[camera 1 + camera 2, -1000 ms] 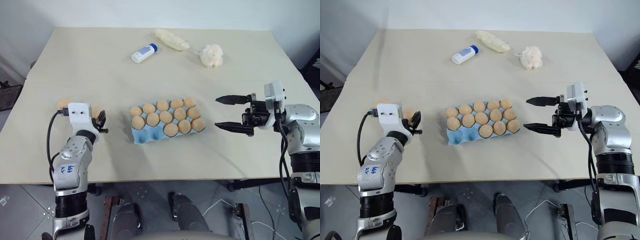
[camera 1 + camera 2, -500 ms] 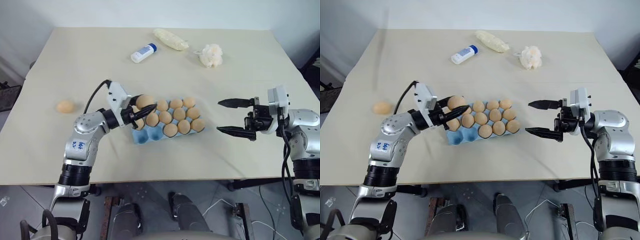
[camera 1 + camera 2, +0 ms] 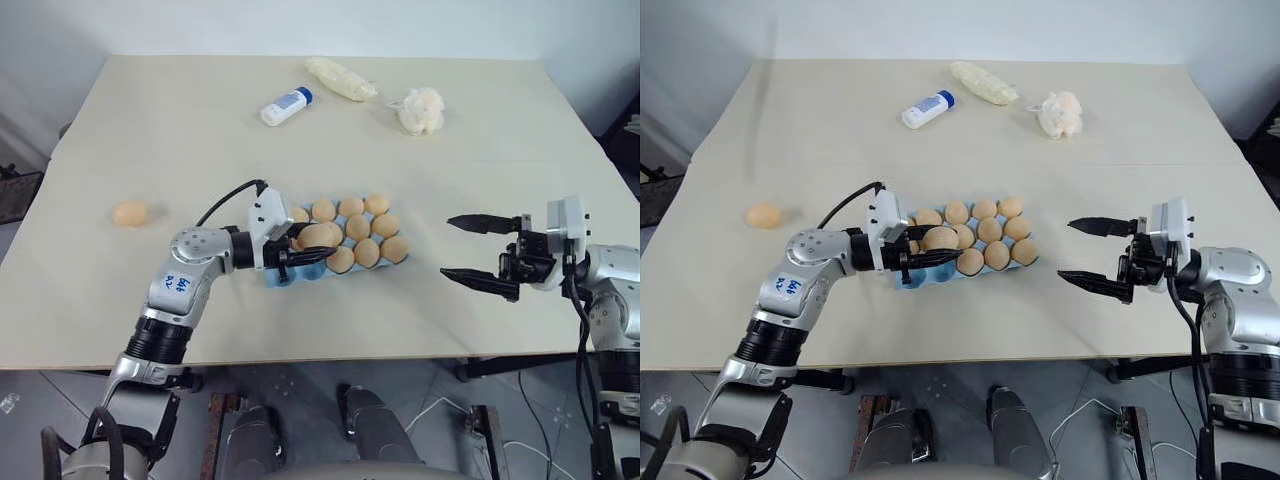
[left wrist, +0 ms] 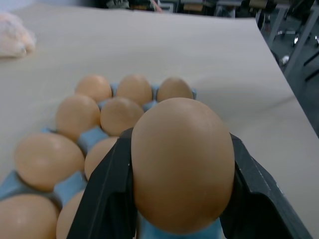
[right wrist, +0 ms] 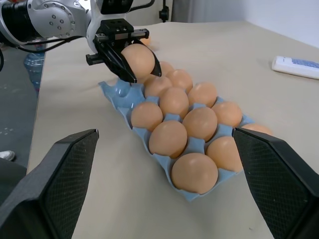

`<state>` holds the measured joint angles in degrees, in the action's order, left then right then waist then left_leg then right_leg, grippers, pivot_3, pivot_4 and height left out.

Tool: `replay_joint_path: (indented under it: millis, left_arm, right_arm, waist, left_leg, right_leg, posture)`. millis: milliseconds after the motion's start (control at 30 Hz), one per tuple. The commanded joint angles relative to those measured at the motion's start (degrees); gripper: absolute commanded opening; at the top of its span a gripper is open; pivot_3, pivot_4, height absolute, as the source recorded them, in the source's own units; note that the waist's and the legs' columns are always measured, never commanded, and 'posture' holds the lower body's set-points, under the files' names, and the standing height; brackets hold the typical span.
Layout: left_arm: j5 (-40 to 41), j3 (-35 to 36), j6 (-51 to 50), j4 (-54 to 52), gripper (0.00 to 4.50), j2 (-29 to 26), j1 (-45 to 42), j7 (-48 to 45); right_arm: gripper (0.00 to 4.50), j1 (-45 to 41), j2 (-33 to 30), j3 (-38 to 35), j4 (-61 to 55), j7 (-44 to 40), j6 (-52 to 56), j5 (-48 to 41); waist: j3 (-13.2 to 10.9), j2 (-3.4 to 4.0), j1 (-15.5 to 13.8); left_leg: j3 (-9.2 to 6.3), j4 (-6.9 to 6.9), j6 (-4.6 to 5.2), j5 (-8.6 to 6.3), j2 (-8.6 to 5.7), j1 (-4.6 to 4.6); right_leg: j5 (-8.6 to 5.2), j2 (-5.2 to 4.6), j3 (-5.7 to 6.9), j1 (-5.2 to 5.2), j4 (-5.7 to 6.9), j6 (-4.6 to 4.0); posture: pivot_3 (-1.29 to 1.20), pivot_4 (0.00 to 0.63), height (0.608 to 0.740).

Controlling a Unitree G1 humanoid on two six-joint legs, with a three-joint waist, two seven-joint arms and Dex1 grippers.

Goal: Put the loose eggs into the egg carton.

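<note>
The light blue egg carton (image 3: 279, 277) lies mid-table with several tan eggs in its cups. My left gripper (image 3: 316, 242) is shut on one egg (image 4: 182, 164), its black fingers (image 4: 106, 195) clamping both sides, and hovers just above the bare cups at the carton's left end (image 5: 115, 90). A single loose egg (image 3: 130, 213) rests on the table far to the left. Right of the carton, my right gripper (image 3: 447, 246) stands open and level, pointing at the carton with nothing between its fingers (image 5: 56, 175).
At the table's far side lie a white blue-capped bottle (image 3: 288, 105), a lumpy cream bag (image 3: 342, 78) and a pale fluffy lump (image 3: 422, 110). The table's near edge runs just in front of both arms.
My left gripper has carried an egg from the table's left side rightward to over the carton's left end. My right gripper has drawn back slightly from the carton, still open.
</note>
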<state>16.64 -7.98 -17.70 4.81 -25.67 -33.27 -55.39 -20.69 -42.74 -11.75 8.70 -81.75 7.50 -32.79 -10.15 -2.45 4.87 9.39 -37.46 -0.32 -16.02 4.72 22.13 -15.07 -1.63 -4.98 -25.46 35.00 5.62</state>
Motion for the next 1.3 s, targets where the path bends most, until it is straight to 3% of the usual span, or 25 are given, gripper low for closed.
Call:
replay_joint_path:
  millis: [33, 67, 367, 667, 833, 1067, 1300]
  left_arm:
    - [-0.9, -0.6, -0.37, -1.63, 1.6, -0.94, -0.76, -0.63]
    - [-1.18, -0.64, -0.37, -1.43, 1.6, -1.09, -0.73, -0.66]
    - [-1.44, -0.92, -0.2, -1.41, 4.46, -0.31, -0.82, -1.13]
    - [-0.88, 0.85, -0.35, -2.53, 4.46, -1.16, -0.91, -0.06]
    - [-0.59, 6.8, -0.1, -4.77, 4.46, -2.34, -0.79, 5.96]
    - [0.66, 18.13, -2.45, -12.35, 4.46, -2.7, 5.44, 17.23]
    - [-2.74, 28.65, -2.88, -18.81, 4.46, 3.48, 16.48, 37.2]
  right_arm:
    - [4.5, 0.4, -1.44, -2.36, -2.35, 0.78, 0.2, -1.1]
    - [4.5, 0.44, -1.49, -2.35, -2.38, 0.91, 0.26, -1.08]
    - [4.5, -0.47, -1.78, -1.79, -1.34, 1.14, 0.19, -0.67]
    - [4.5, -0.71, -1.7, -1.63, -1.29, 0.86, 0.2, -0.88]
    - [4.5, -2.08, -1.51, -1.43, -0.75, -1.03, 0.16, -1.86]
    - [4.5, -5.15, -0.94, -0.52, 1.96, -3.46, -0.68, -1.6]
    - [4.5, -9.83, -0.19, 1.16, 6.99, -7.22, -1.0, -1.04]
  waist:
    - [0.0, 0.01, -0.12]
    - [0.0, 0.01, -0.14]
    - [0.0, 0.01, -0.18]
    - [-0.01, 0.01, -0.16]
    - [-0.01, 0.02, -0.06]
    - [-0.01, 0.03, -0.07]
    - [-0.02, 0.03, -0.13]
  left_leg:
    - [-0.01, 0.0, 0.02, 0.01, -0.01, 0.0]
    - [-0.03, -0.02, 0.03, 0.02, -0.01, 0.01]
    - [-0.05, -0.05, 0.05, 0.01, -0.02, 0.03]
    - [-0.04, -0.07, 0.05, 0.01, -0.02, 0.03]
    - [-0.04, -0.08, 0.06, 0.01, 0.0, 0.03]
    - [-0.01, -0.08, 0.06, 0.02, 0.0, 0.01]
    - [-0.04, -0.18, 0.05, 0.02, 0.02, 0.01]
  right_leg:
    - [0.0, 0.0, 0.0, 0.0, 0.01, 0.0]
    - [0.0, -0.01, 0.02, 0.0, 0.02, 0.0]
    - [0.0, -0.01, 0.03, 0.0, 0.02, 0.0]
    - [0.01, -0.02, 0.02, 0.0, 0.03, 0.01]
    - [0.02, -0.01, 0.01, 0.0, 0.07, 0.03]
    - [0.02, -0.02, 0.02, 0.01, 0.1, 0.04]
    - [0.03, -0.03, 0.04, 0.01, 0.19, 0.05]
  posture:
    - [0.0, 0.15, 0.74]
    - [0.0, 0.15, 0.74]
    - [0.0, 0.15, 0.74]
    - [0.0, 0.15, 0.74]
    - [0.0, 0.15, 0.74]
    - [0.0, 0.15, 0.74]
    - [0.0, 0.15, 0.74]
